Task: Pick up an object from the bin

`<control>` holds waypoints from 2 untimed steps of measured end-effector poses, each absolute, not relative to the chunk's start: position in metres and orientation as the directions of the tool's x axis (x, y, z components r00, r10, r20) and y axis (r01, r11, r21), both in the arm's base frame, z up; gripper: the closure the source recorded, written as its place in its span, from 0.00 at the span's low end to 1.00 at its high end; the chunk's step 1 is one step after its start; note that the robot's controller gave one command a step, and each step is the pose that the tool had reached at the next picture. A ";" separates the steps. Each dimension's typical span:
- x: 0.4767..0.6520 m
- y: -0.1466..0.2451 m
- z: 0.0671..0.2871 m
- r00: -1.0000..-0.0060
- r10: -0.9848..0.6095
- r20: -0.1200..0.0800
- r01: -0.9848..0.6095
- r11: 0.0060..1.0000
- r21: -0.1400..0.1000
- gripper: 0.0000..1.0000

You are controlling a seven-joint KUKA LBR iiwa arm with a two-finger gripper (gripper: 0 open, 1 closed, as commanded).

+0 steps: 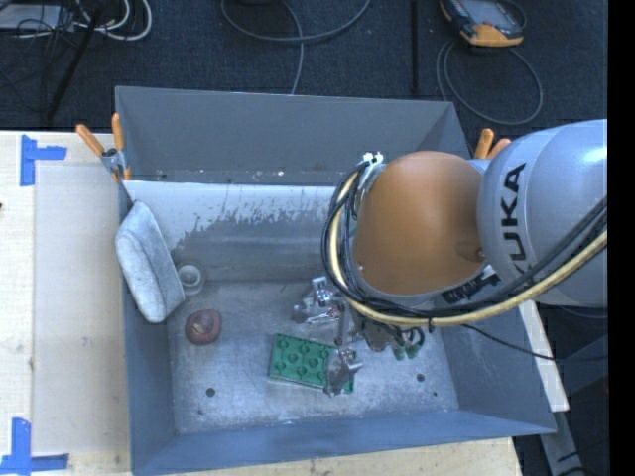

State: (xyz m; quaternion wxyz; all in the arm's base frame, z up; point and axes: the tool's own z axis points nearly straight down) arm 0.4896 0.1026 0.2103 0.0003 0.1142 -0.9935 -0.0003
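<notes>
Down on the floor of the grey metal bin [198, 390], a green studded plate [301, 358] lies flat. It is thin, rectangular and looks like hard plastic. The arm's gripper [342, 368] sits at the plate's right edge, touching it or just beside it; which of the two cannot be told. Whether the gripper stands apart or together cannot be told either, as the arm's orange cover [417, 221] and looped cables crowd in above it. Nothing shows the plate as held.

The likely risk lies in the plate's shape. Lying flat on scuffed metal, it offers little edge to catch. A grab from the side could skid it leftward across the floor, or tip it up by one corner and drop it. The studs on top give some purchase; the smooth rim gives far less.

Just beyond the plate's far edge sits a shiny, angular metal finger of the gripper itself. Well to the plate's left rests a dull, reddish-brown round lump [203, 326]. Farther left and back lies a small pale ring [189, 279]. Beyond that a grey, speckled, soft-looking oblong pad [147, 259] leans against the bin's wall.
</notes>
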 end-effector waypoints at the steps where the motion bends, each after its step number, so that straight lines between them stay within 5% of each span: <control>1: 0.537 0.063 0.071 -0.941 -0.338 0.000 -0.338 0.941 0.003 0.00; 2: 0.538 0.069 0.125 -0.908 -0.420 -0.004 -0.420 0.908 -0.001 0.00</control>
